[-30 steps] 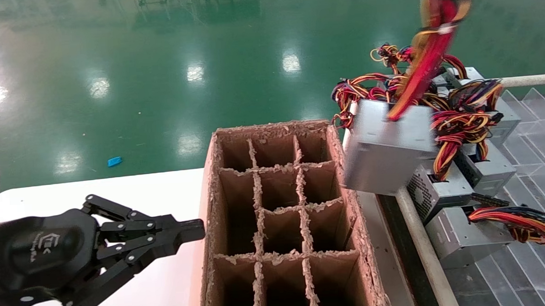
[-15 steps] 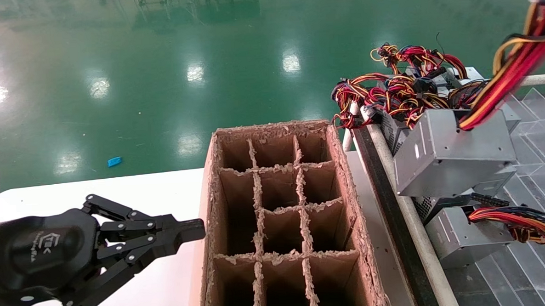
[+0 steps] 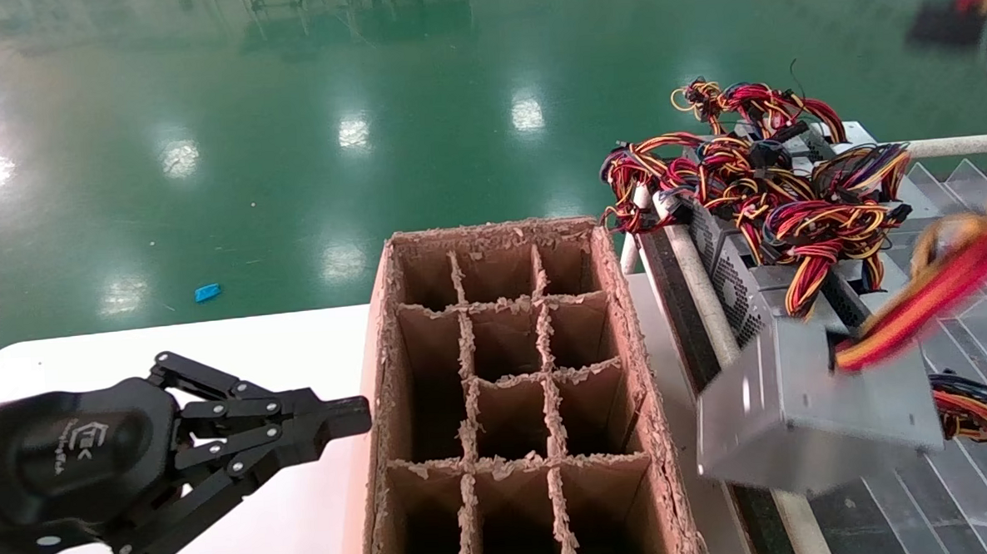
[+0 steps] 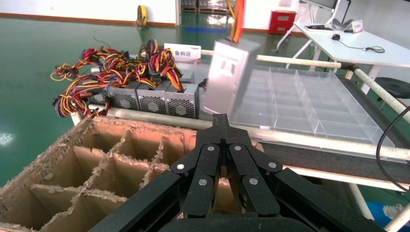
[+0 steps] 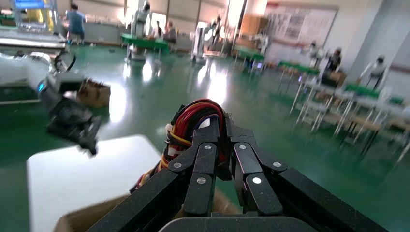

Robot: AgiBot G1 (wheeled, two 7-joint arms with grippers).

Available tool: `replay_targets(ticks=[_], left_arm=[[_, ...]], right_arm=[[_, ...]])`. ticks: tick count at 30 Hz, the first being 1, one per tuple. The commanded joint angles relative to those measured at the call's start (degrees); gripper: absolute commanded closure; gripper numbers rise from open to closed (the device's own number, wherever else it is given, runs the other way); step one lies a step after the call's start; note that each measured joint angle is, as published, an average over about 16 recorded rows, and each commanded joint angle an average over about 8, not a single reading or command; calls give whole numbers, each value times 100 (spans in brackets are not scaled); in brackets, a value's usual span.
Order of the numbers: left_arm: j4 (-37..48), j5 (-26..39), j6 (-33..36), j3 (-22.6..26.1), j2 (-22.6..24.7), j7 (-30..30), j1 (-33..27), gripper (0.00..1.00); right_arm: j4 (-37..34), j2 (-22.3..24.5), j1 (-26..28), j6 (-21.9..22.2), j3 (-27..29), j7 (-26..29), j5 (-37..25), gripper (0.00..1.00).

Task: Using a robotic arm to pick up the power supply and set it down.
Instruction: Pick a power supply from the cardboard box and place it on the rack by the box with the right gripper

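The power supply (image 3: 808,413), a silver-grey metal box, hangs tilted in the air just right of the cardboard box, over the rail. Its red, yellow and black wire bundle (image 3: 936,291) stretches up to the right and out of the head view. In the right wrist view my right gripper (image 5: 218,121) is shut on that wire bundle (image 5: 193,113); the metal box itself is hidden there. The left wrist view shows the power supply (image 4: 227,77) dangling beyond the box. My left gripper (image 3: 354,416) is shut and empty, parked over the white table left of the box.
A brown divided cardboard box (image 3: 491,231) stands in the middle. A pile of other power supplies with tangled wires (image 3: 789,181) lies at the back right on a clear compartment tray (image 3: 978,306). A white pipe rail (image 3: 698,289) runs between box and tray.
The hanging power supply swung from beside the box's far right corner out to the right, then down and nearer. The left arm has not moved.
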Motion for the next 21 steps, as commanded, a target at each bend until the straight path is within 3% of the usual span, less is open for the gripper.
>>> replay_targets(ticks=[1,10,21], left_arm=[[0,0,0,0,0,0,0,100],[0,0,0,0,0,0,0,100],[0,0,0,0,0,0,0,100]], right_arm=[[199,242,-297,33,-102,-105,262,100],[384,1312,-701,-170,-1268,-825,1203,100],[813,2190,-166,422,-3200,-2183,2738,100]])
